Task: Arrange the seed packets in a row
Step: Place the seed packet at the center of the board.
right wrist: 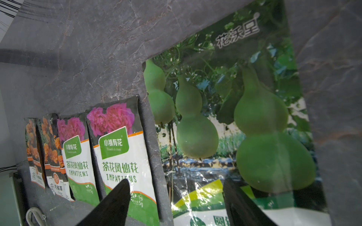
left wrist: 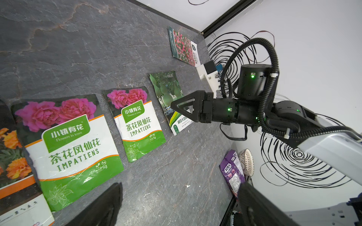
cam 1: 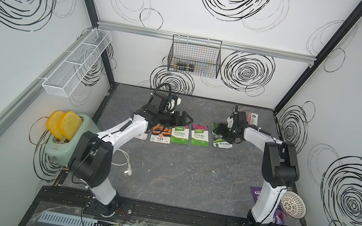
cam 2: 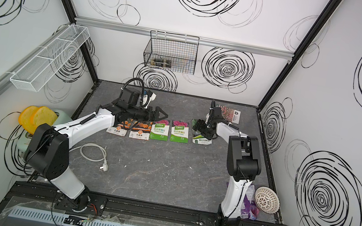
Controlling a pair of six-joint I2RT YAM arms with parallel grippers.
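Right wrist view: my wide-open right gripper (right wrist: 176, 183) is over the fruit packet (right wrist: 235, 107), three o'clock of the pink packet (right wrist: 121, 148); I'd straighten it.

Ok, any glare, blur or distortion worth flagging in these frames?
Right wrist: the green-fruit packet is soft and shadowed, with glare along its lower band. Left wrist: print on the nearest impatiens packet is sharp, though the frame edges bow. Both top views: even light, strong wide-angle splay.
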